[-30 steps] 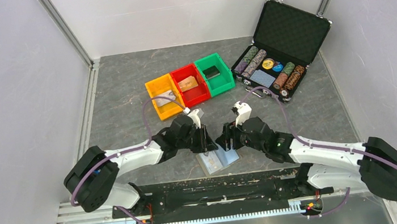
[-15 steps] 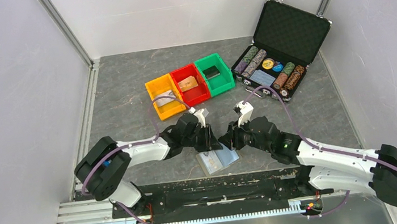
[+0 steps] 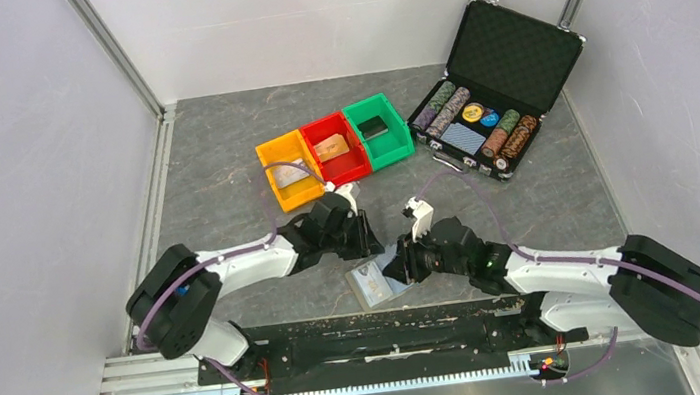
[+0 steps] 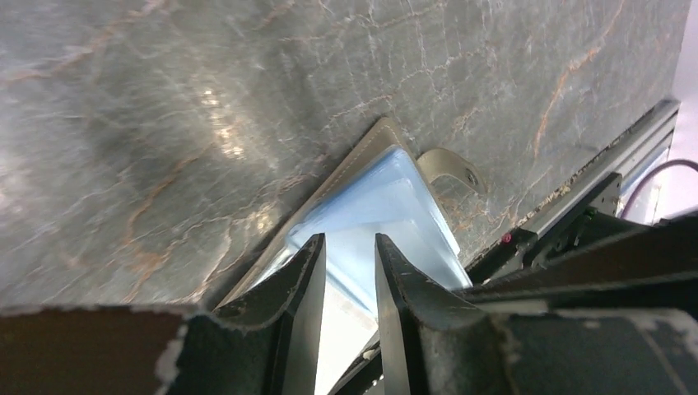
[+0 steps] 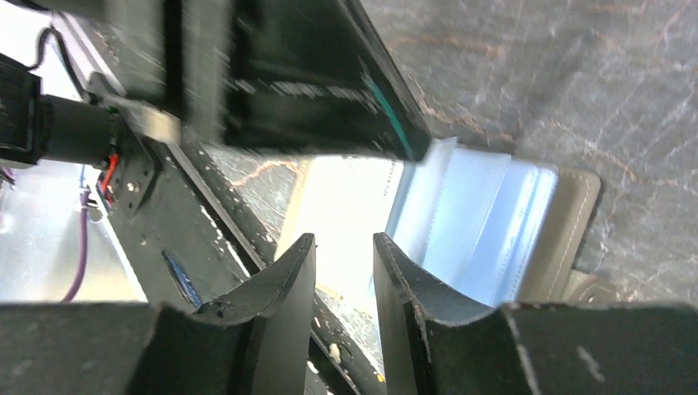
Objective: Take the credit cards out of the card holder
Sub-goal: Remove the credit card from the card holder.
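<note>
A left arm (image 3: 233, 265) and a right arm (image 3: 562, 272) meet over an open card holder (image 3: 373, 286) at the near edge of a grey marbled desk (image 3: 202, 175), just ahead of the black rail (image 3: 373, 336) that carries the arms. The holder lies flat, its pale blue inside facing up within a grey border. A small strap tab (image 4: 451, 165) sticks out from one edge and rests on the desk.

From above, the left pincer (image 3: 366, 246) hangs at the holder's far edge and the right pincer (image 3: 399, 266) covers part of its right half; the two stand close together.

Seen from the left wrist, the left pincer's jaws stand a narrow slot apart over the blue panel, with a glaring white patch between them. Whether they are clenched on a card or on nothing cannot be told. The right wrist view shows much the same: the jaws are a narrow gap apart with washed-out white between them, so the grip is equally unclear. The blue panel is just beside them and the left arm is dark overhead.

Well back on the desk, a yellow bin (image 3: 287, 172), a red bin (image 3: 335, 149) and a green bin (image 3: 378, 132) sit in a touching row. To their right, a black case (image 3: 503, 78) stands open, with stacked chips (image 3: 510, 136) inside.
</note>
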Robot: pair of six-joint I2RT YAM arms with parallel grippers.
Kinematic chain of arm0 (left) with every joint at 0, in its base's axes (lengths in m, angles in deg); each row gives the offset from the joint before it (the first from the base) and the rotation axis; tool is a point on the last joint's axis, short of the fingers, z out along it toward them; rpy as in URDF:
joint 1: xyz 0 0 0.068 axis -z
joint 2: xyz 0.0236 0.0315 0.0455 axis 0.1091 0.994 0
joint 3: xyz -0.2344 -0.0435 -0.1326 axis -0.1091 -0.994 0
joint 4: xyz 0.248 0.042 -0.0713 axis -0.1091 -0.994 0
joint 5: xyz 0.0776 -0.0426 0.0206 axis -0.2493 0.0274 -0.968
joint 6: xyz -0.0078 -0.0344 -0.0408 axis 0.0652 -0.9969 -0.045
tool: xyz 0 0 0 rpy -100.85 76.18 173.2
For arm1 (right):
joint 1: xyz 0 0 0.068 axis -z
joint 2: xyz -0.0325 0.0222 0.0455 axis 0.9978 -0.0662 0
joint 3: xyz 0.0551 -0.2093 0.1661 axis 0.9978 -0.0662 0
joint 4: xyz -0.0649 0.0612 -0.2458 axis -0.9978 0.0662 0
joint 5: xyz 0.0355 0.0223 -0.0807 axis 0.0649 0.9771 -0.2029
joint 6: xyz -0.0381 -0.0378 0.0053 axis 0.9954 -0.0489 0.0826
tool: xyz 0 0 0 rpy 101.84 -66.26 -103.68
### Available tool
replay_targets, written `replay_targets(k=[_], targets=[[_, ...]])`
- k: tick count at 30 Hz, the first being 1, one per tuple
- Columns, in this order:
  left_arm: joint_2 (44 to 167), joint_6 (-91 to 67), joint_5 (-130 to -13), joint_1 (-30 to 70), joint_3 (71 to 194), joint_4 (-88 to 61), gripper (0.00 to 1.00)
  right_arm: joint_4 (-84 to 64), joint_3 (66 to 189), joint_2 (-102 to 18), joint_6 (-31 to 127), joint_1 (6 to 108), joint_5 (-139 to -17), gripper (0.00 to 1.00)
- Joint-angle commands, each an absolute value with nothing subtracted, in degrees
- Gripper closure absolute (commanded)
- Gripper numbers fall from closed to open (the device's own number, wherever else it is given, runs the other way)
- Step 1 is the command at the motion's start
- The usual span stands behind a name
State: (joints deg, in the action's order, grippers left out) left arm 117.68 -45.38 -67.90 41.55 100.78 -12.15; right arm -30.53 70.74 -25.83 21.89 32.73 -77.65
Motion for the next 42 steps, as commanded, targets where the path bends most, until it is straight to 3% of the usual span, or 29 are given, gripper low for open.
replay_targets(k=[1,9,19,42], targets=[[110.9,-44.9,-75.5,40.4,101.7,-18.9,0.65,-35.6,69.6,-28.2,20.9,32.7,-77.3,0.66],[103.1,-45.5,-78.2,40.3,98.4,-24.4,0.65,-37.4,68.0,-35.0,20.6,33.1,-79.4,0.66],[97.3,-47.6,-70.2,40.4,87.9,-15.8,0.7,-38.3,70.3,-34.6,20.2,33.5,-75.2,0.67],[100.1,-47.7,-69.4,40.4,80.9,-8.1,0.78,-44.8,69.6,-40.5,17.2,36.1,-70.5,0.68]])
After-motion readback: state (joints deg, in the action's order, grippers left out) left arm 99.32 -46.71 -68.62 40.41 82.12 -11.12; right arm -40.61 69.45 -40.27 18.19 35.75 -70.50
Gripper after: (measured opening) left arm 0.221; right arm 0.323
